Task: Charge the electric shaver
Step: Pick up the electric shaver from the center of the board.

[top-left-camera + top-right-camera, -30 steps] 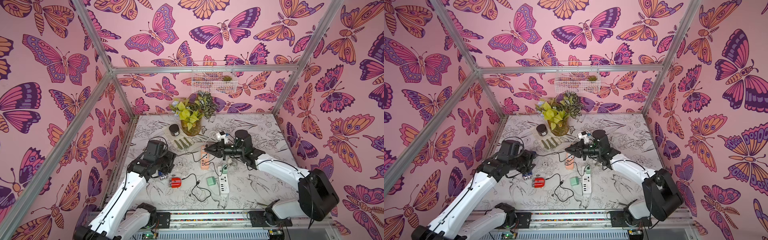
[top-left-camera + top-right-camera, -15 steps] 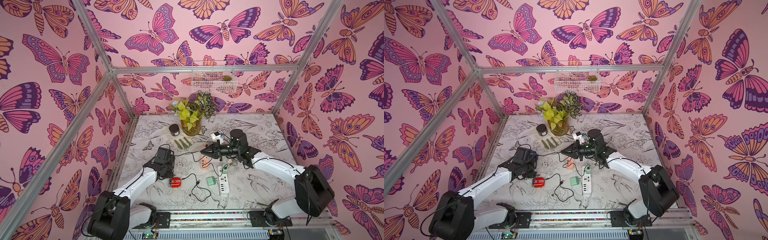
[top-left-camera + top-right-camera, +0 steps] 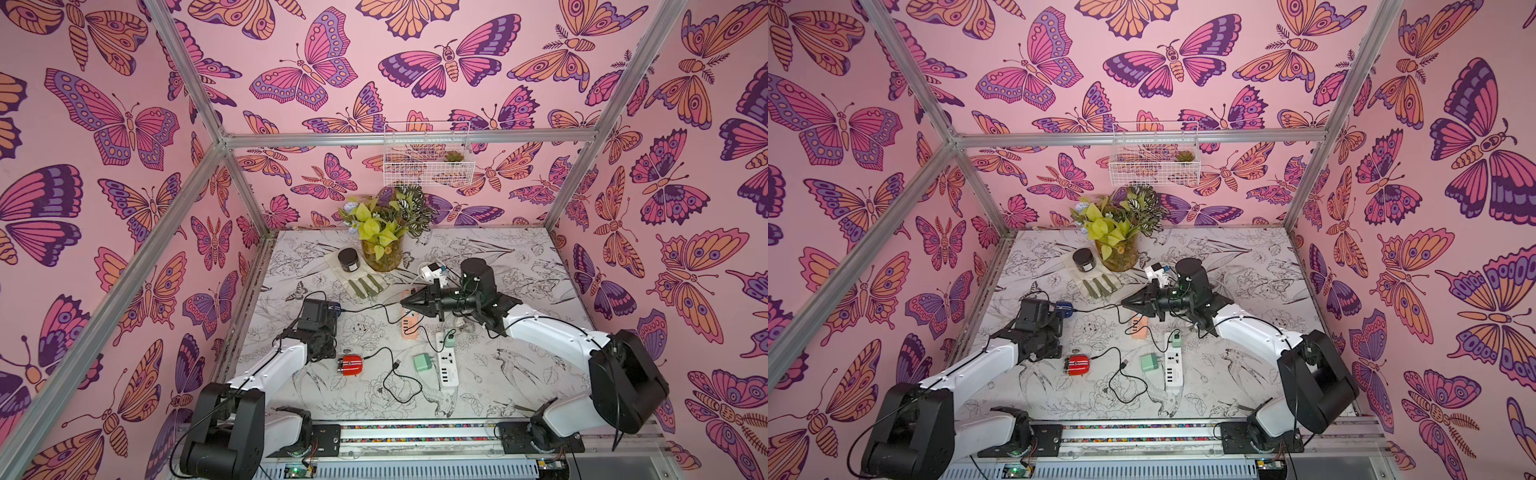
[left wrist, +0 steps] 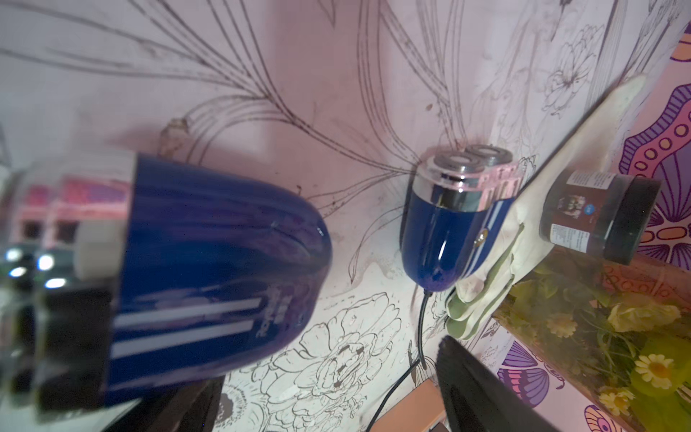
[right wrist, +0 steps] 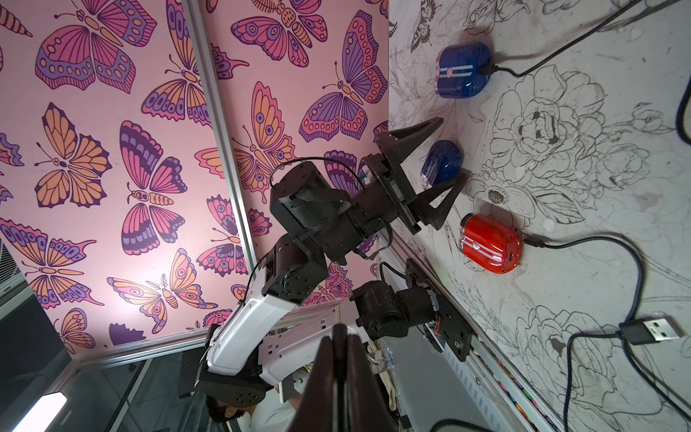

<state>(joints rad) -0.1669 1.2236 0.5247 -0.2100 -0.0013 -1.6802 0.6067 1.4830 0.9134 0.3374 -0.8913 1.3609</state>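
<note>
One second on, left jaws have spread wide around blue shaver [image 5: 441, 162], while right jaws stay pressed together.

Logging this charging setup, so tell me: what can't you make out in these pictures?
Left gripper: hidden under its own wrist in both top views.
Blue shaver in its opening: blurred in the left wrist view, too close.
Cabled blue shaver: partly behind the left wrist in both top views.
Power strip: sockets too small in both top views.
</note>
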